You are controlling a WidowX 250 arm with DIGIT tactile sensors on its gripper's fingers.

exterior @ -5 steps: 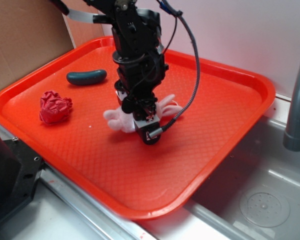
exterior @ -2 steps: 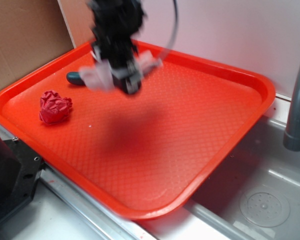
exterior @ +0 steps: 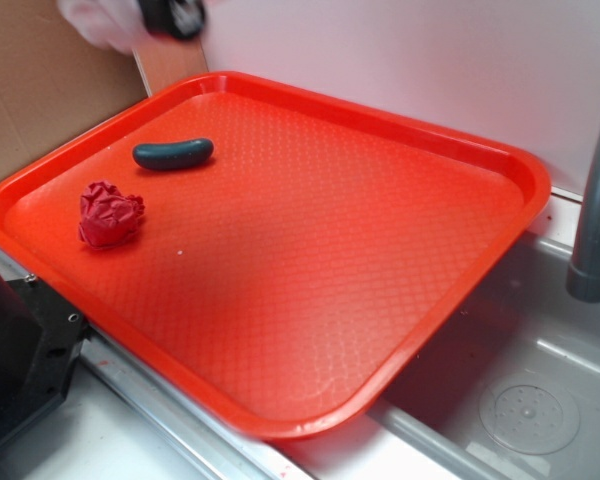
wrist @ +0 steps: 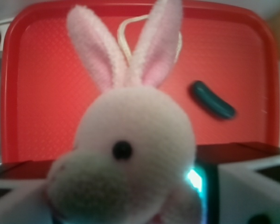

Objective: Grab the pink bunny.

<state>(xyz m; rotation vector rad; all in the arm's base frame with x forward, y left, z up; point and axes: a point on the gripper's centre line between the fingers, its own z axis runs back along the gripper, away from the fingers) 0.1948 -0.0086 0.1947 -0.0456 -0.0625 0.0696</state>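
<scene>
We count one pale-pink plush bunny [wrist: 135, 140], one dark green pickle-shaped toy [exterior: 173, 154], one crumpled red paper ball [exterior: 110, 215], one orange-red plastic tray [exterior: 500, 170].

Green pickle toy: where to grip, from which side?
Grip the green pickle toy mid-length, from straight above, jaws across its narrow width. It lies flat on the tray with bare tray all round; its rounded ends would likely slip.

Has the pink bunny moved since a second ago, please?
Yes. The pink bunny has left the middle of the red tray; it now hangs blurred in the gripper, above the tray's far-left corner, beyond the green pickle toy.
</scene>
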